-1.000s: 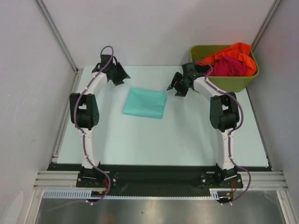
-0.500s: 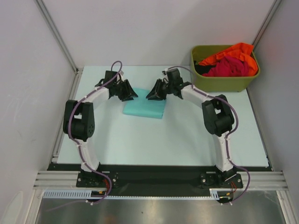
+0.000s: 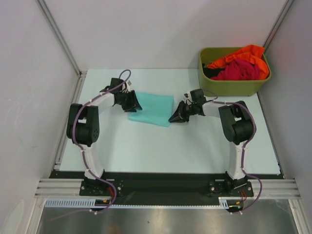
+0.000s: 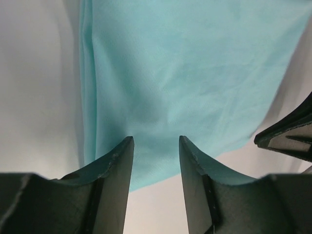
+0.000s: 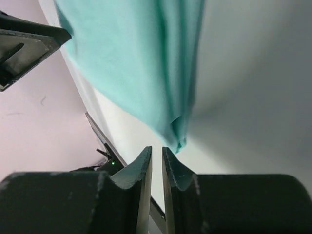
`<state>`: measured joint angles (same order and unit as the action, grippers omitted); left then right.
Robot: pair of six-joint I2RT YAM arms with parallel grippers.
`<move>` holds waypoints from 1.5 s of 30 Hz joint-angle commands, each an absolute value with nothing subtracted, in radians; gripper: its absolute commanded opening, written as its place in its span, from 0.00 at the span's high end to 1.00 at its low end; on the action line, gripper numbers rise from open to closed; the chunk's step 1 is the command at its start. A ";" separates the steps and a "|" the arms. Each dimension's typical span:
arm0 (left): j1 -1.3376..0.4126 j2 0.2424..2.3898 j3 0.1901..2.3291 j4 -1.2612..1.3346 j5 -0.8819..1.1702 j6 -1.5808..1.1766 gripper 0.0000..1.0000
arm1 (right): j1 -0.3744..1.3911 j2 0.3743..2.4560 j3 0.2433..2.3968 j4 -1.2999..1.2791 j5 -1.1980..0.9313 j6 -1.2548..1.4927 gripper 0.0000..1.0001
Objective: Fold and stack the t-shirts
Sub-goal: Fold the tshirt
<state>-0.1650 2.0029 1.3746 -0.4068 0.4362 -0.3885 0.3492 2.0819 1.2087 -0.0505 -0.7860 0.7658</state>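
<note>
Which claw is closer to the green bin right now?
Right. The right claw sits at the teal shirt's near right corner, on the bin's side; the left claw is over the shirt's left edge, farther away.

The top view looks steeply down on the whole table [image 3: 146, 146] from its near edge. Both wrist views sit low and close, facing the teal t-shirt [image 4: 185, 73] from opposite sides. All three views share it.

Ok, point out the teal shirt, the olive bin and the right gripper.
teal shirt [image 3: 155, 108], top external view, middle of the folded cloth.
olive bin [image 3: 229, 87], top external view, its front wall.
right gripper [image 5: 156, 150], right wrist view, gap between its fingers' tips.
</note>
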 commanded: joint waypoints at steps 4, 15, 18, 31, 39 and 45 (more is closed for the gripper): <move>-0.167 1.729 1.266 -0.325 0.452 -0.445 0.51 | 0.399 1.948 1.356 -0.224 -0.747 0.658 0.76; -0.153 1.893 1.170 -0.153 0.522 -0.538 0.53 | 0.428 2.246 1.433 0.158 -0.828 0.956 0.75; -0.112 1.940 1.164 -0.173 0.493 -0.493 0.53 | 0.388 2.244 1.387 0.080 -0.822 0.882 0.75; -0.101 1.697 1.146 -0.235 0.498 -0.492 0.51 | 0.425 2.138 1.560 -0.261 -0.785 0.659 0.73; -0.101 1.769 1.074 -0.149 0.546 -0.548 0.58 | 0.538 2.315 1.671 -0.011 -0.871 0.932 0.74; -0.094 1.862 1.031 -0.136 0.508 -0.503 0.62 | 0.554 2.341 1.615 -0.044 -0.870 0.875 0.75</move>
